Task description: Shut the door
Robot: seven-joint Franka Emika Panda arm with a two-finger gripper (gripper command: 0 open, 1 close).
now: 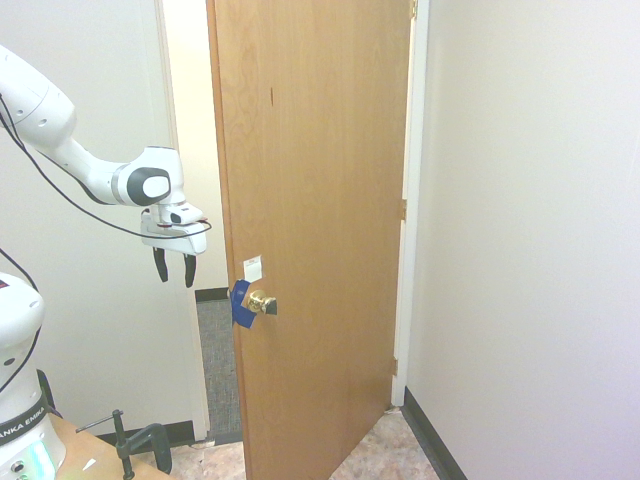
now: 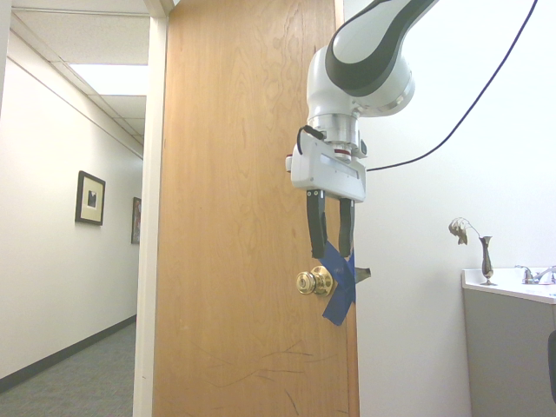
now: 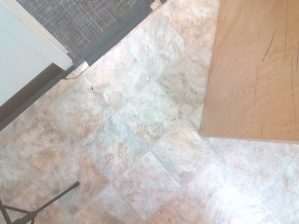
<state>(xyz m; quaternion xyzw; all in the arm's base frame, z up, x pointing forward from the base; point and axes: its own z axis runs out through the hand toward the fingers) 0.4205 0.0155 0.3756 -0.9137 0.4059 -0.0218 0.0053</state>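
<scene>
The wooden door (image 1: 315, 230) stands partly open, swung in from its hinges on the far edge, with its free edge turned toward the arm and a gap showing the hallway carpet (image 1: 215, 360) beyond. A brass knob (image 1: 262, 301) sits near the free edge at about mid-height, with blue tape (image 1: 240, 303) wrapped over the latch beside it and a small white label (image 1: 252, 267) just above. The gripper (image 1: 174, 270) hangs in the air at roughly ten o'clock from the knob in the first exterior view, pointing straight down, its two dark fingers (image 1: 160, 264) spread apart and holding nothing; it is near the door's edge but not touching it. In the second exterior view the gripper (image 2: 331, 248) shows just above the knob (image 2: 314, 281) and tape (image 2: 340, 287). The wrist view looks down on the tiled floor (image 3: 121, 140), with the door's lower face (image 3: 257, 70) at two o'clock and the carpet (image 3: 79, 18) at eleven o'clock.
</scene>
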